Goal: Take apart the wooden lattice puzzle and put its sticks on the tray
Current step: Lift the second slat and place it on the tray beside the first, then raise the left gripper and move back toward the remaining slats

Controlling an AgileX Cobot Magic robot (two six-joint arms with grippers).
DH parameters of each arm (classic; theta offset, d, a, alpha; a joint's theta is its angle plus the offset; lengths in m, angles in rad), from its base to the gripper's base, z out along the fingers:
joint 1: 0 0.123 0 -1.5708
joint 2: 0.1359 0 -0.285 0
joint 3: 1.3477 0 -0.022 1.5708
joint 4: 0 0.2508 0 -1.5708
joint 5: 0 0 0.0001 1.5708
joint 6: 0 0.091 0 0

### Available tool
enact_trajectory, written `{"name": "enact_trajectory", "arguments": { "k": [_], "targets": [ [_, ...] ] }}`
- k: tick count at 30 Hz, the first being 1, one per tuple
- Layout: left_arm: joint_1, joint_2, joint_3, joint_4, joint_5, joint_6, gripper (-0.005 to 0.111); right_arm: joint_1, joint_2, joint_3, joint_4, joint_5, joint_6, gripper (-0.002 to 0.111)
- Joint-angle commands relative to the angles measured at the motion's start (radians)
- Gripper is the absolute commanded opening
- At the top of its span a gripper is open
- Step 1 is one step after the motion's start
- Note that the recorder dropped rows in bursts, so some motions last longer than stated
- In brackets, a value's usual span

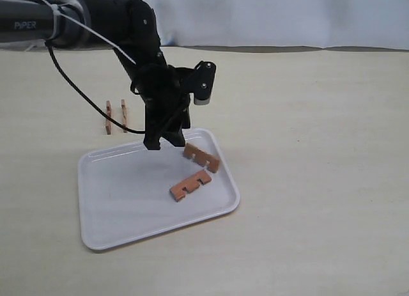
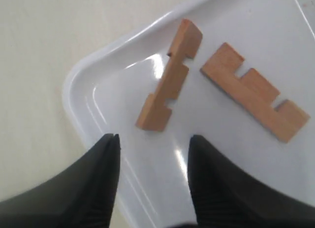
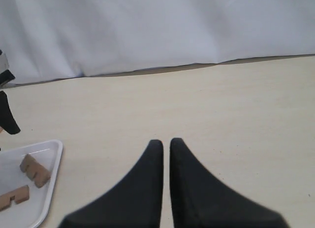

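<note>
Above tray [image 1: 121, 194] corner | left jaws apart, empty; 2 sticks [image 2: 170, 78] lie just beyond tips | right jaws closed, empty | 2 other sticks [image 1: 108, 117] on tabletop [image 1: 307, 149]

Left pincer [image 2: 153, 139] partly open, pointing down (steeply); right pincer [image 3: 166, 142] closed, tips nearly touching.

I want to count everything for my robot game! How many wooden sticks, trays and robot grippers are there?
Wooden sticks: 4
White tray: 1
Grippers: 2, the left gripper and the right gripper
Total: 7
</note>
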Motion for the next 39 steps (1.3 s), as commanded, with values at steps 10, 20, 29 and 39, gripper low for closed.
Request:
{"name": "enact_trajectory", "arguments": {
  "k": [10, 20, 29, 39],
  "targets": [
    [0.000, -0.115, -0.001, 0.192, -0.010, -0.086, 0.042, -0.001, -0.004, 0.003, -0.001, -0.008, 0.000, 0.005],
    [0.053, -0.115, -0.001, 0.290, -0.161, -0.453, 0.042, -0.001, -0.004, 0.003, -0.001, -0.008, 0.000, 0.005],
    [0.213, -0.115, -0.001, 0.283, -0.320, -0.966, 0.049, -0.001, -0.004, 0.003, -0.001, -0.008, 0.000, 0.005],
    [0.330, -0.054, -0.001, 0.283, -0.277, -1.301, 0.064, -0.001, -0.004, 0.003, -0.001, -0.008, 0.000, 0.005]
  ]
}}
